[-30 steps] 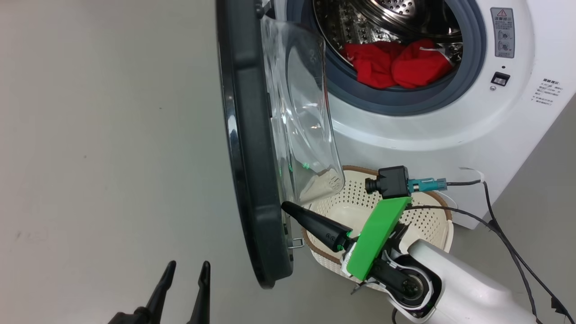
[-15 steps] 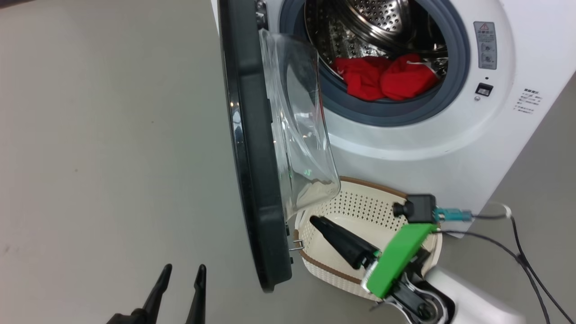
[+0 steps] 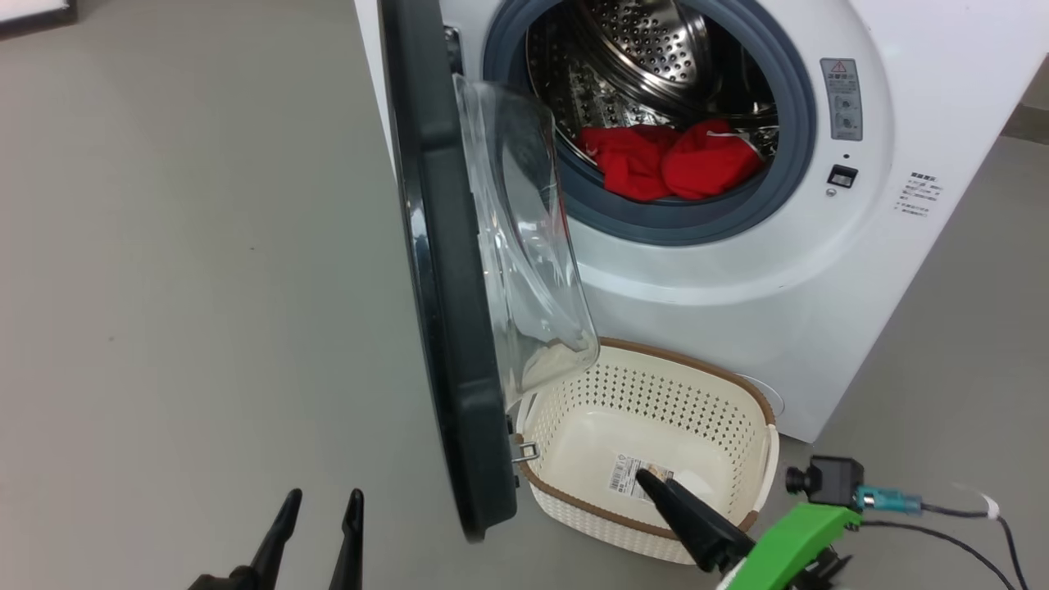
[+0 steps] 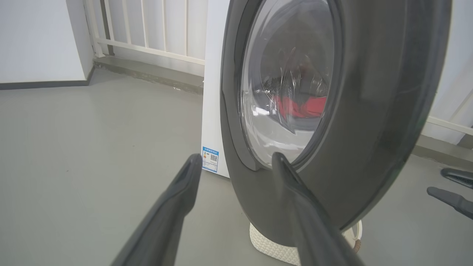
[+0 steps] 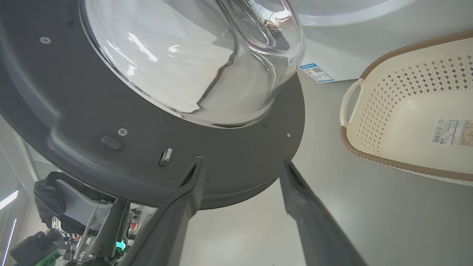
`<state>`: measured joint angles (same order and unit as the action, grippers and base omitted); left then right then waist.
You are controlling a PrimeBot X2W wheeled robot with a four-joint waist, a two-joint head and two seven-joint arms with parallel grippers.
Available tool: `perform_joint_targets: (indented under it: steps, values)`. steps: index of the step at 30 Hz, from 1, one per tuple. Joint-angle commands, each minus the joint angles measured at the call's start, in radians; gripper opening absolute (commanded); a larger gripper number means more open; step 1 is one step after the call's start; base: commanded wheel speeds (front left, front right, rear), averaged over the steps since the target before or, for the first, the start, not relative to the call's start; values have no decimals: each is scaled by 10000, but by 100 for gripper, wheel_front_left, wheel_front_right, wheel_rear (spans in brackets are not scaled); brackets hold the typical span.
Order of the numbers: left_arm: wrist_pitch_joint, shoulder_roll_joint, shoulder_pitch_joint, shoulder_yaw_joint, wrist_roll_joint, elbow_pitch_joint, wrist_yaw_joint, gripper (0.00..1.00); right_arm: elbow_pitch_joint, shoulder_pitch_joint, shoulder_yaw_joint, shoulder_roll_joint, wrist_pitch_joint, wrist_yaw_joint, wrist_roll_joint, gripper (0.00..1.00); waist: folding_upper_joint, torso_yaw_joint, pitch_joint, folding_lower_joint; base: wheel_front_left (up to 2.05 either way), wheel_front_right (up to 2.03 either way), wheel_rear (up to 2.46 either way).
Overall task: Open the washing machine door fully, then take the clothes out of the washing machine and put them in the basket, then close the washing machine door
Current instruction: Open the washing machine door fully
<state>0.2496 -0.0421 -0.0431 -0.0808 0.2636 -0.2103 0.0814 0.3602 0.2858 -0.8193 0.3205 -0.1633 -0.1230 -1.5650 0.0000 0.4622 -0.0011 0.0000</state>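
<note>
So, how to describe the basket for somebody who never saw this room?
Find the white front-loading washing machine with its round black-rimmed door swung open. On the grey floor in front of it, beside the door's lower edge, stands the basket. It alone is cream perforated plastic, with a brown woven-look rim and a barcode sticker inside.

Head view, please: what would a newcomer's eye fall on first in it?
The bright red clothes lying in the steel drum of the white washing machine at upper right stand out first. Next comes the big black-rimmed washing machine door, swung open at centre, with the cream basket on the floor beside its lower edge.
</note>
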Motion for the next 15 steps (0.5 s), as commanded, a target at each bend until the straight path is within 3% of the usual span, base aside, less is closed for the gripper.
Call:
perform_joint_targets:
  steps: [1,12,15]
  values:
    - [122,-81,74,380,-90,174,93,100,-22,-147,13,177,-271,-77,128,100,0,-90,-28,0,0,0,0]
    - [122,-81,1,582,-145,115,111,100,1050,-527,-172,467,-954,-77,1745,100,0,-425,-101,0,0,0,0]
    - [122,-81,-31,639,-172,105,116,100,1249,-598,351,375,-977,-77,2358,100,0,-522,-115,0,0,0,0]
